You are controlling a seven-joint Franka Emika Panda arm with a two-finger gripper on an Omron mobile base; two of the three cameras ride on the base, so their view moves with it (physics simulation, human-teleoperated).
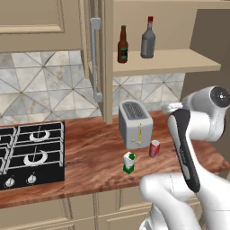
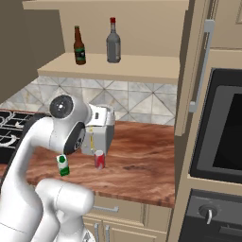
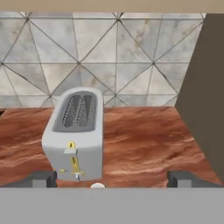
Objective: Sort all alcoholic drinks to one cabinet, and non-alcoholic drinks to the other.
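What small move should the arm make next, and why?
Probably lower the open gripper toward the red soda can. Both bottles already stand on the open cabinet's shelf, while the can and the carton wait on the counter by the toaster.

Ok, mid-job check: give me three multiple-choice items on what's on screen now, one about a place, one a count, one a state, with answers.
1. Where does the beer bottle stand?
A. on the open cabinet shelf, beside the grey bottle
B. on the counter
C. on the stove

2. How many drinks stand on the counter in front of the toaster?
A. none
B. two
C. four

3. How is the gripper?
A. shut on the can
B. shut on nothing
C. open, holding nothing

Answers:
1 A: both bottles stand upright and apart on the shelf.
2 B: the red can and the carton.
3 C: in the hand view the fingertips stand wide apart with nothing between them.
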